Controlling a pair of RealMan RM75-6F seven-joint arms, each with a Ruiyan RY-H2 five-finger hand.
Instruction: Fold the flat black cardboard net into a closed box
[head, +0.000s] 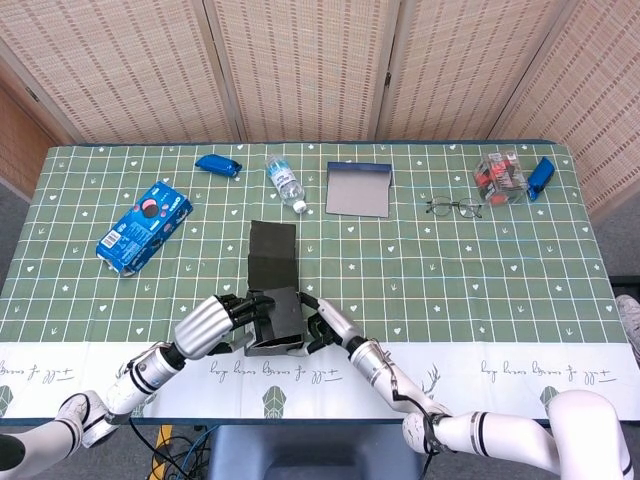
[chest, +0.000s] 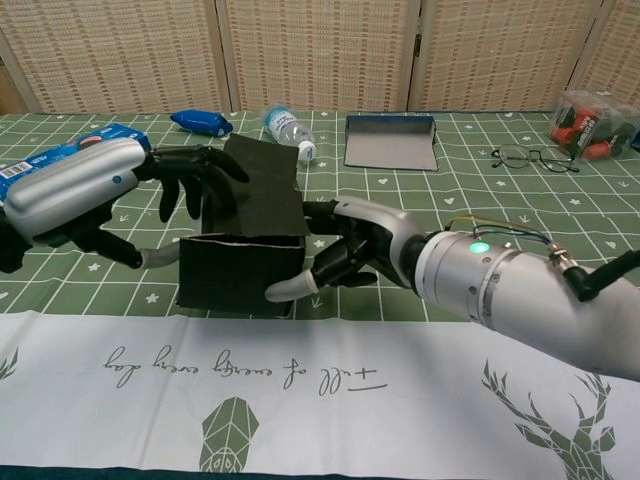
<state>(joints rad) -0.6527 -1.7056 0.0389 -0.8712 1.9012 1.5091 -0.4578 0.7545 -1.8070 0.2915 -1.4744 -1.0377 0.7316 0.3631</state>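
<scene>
Both hands on half-folded black cardboard box (chest: 243, 275), lower centre of worktop (head: 480, 270).

L hand (chest: 190, 180) holds box's left side, fingers curled over top edge; R hand (chest: 345, 255) grips right side, thumb across front. One flap (head: 272, 255) is raised behind. Water bottle (head: 286, 183), grey tray (head: 358, 190), glasses (head: 455, 208) toward top of frame.

You are working in an indoor staged test area: woven folding screens (head: 300, 65) enclose the 12 o'clock side, and a green patterned cloth (head: 480, 270) covers the surface, carrying scattered snack packs, bottle and glasses.
</scene>
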